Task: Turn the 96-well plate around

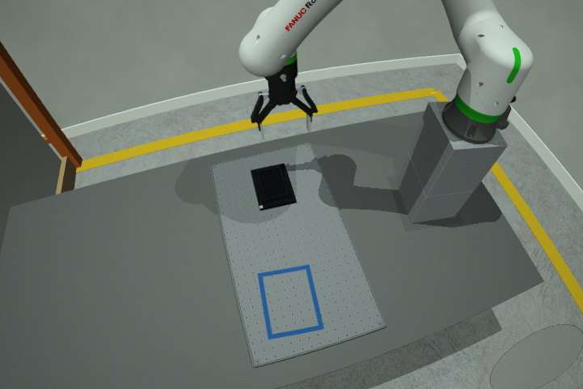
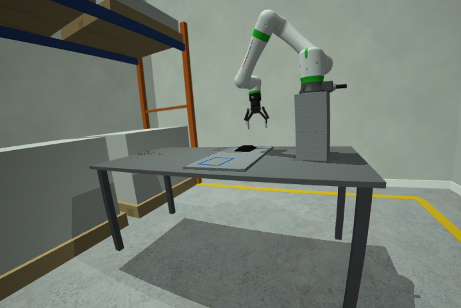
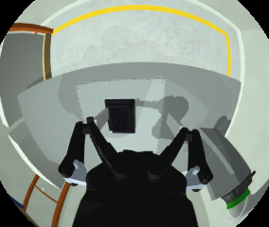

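I have the pincer (image 1: 284, 120) spread wide with nothing between its fingers, hanging high above the counter (image 2: 310, 174), because I want the jaws open before I descend on anything. Below it, and slightly ahead in the wrist view, the 96-well plate (image 1: 272, 185) lies flat in the plate nest N1 (the nest's locators are too small for me to make out) on the perforated deck (image 1: 333, 275). The bench spot B1 (image 1: 316, 297), a blue taped outline, lies well in front of the plate in the top view, on the same deck, with nothing inside it, ready as a halfway rest if I need one for the half turn.
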Available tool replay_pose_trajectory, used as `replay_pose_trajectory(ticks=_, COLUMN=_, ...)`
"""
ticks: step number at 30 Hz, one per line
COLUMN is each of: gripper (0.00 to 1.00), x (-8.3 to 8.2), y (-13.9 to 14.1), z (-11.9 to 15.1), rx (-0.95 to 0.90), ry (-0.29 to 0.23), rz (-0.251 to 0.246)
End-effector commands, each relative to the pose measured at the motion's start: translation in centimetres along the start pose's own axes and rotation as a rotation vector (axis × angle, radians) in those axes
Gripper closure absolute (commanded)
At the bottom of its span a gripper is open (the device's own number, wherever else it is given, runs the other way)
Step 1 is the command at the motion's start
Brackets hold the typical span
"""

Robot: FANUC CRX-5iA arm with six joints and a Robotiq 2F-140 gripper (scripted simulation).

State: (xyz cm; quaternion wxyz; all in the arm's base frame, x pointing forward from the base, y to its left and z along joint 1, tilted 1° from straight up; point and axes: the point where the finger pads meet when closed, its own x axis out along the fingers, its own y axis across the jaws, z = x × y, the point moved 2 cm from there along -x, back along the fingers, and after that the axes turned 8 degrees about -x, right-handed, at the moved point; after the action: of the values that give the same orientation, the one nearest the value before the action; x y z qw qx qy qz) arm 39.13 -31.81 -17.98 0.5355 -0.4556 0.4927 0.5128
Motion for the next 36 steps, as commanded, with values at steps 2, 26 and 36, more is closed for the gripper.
replay_pose_trajectory(ticks=2, gripper=0.00, x=0.7, y=-0.9, z=0.7, rx=-0.017, ry=0.030, rz=-0.001)
replay_pose_trajectory(ticks=26, gripper=0.00, x=6.3, y=-7.4, z=7.3, rx=-0.064, ry=0.083, rz=-0.018)
replay_pose_trajectory(ticks=36, gripper=0.00, x=6.6, y=-7.7, z=7.6, rx=-0.064, ry=0.083, rz=-0.018)
